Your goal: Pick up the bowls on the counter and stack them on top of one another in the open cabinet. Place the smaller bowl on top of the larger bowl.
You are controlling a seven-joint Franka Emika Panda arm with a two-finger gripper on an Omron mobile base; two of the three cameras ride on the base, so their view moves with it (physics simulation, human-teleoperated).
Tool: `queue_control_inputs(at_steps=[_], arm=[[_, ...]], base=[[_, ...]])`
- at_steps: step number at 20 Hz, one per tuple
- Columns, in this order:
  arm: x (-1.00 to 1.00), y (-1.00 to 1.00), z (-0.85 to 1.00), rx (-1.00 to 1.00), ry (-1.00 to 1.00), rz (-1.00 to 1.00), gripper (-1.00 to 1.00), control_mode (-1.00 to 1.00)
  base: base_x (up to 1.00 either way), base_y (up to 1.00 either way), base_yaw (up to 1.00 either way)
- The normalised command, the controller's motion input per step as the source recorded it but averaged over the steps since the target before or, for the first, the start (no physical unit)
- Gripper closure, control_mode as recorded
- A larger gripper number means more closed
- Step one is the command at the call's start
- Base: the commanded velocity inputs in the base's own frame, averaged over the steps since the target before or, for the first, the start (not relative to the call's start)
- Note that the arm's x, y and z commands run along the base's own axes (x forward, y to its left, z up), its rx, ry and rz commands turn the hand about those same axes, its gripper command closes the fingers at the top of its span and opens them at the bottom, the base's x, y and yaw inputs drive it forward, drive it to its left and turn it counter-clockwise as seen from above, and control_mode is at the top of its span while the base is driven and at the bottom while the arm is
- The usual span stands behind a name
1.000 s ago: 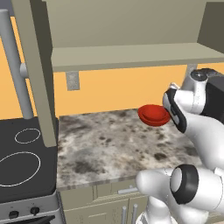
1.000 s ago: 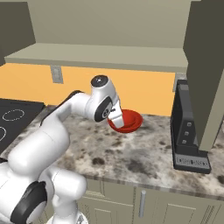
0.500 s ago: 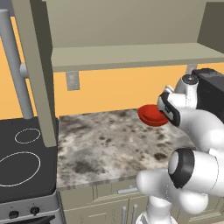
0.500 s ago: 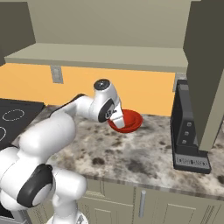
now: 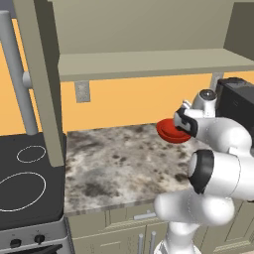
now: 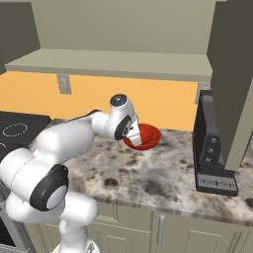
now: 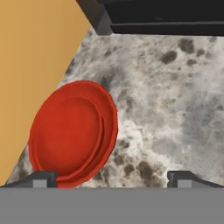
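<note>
bowl (image 7: 72, 133): red, on bench (image 7: 175, 109) against orange wall; second bowl seems nested inside, hard to tell
fingers (image 7: 113, 178): spread wide, empty
offset: bowl lies toward one fingertip, off-centre, needs sideways shift

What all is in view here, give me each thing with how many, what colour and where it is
bowls: two, glossy red, smaller one nested in the larger, on the counter near the orange wall
counter: one, grey-beige speckled, between stovetop and black appliance
open cabinet: one, beige-olive, shelf above the counter, nothing on the visible part of the shelf
stovetop: one, black with white rings, at the counter's left end
black appliance: one, at the counter's right end
wall outlets: two, grey, on the orange wall under the shelf
drawers: beige, metal handles, below the counter
arm: one, white with dark joints, reaching to the bowls
fingers: two, dark, spread open, beside the bowls, holding nothing
</note>
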Motion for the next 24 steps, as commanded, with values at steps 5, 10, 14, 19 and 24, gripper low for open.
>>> queue_control_inputs(at_steps=[5,10,14,19,24], arm=[[0.25,0.00,-0.23,0.04,0.01,0.00,-1.00,-1.00],[0.12,-0.03,-0.12,0.02,0.02,0.00,-1.00,-1.00],[0.01,-0.02,0.00,0.00,0.03,0.00,-1.00,-1.00],[0.01,-0.20,-0.02,0.04,0.06,0.00,-1.00,-1.00],[0.01,-0.10,-0.08,0.00,0.01,0.00,-1.00,-1.00]], base=[[0.00,0.00,0.00],[0.00,0.00,0.00],[0.00,0.00,0.00],[0.00,0.00,0.00],[0.00,0.00,0.00]])
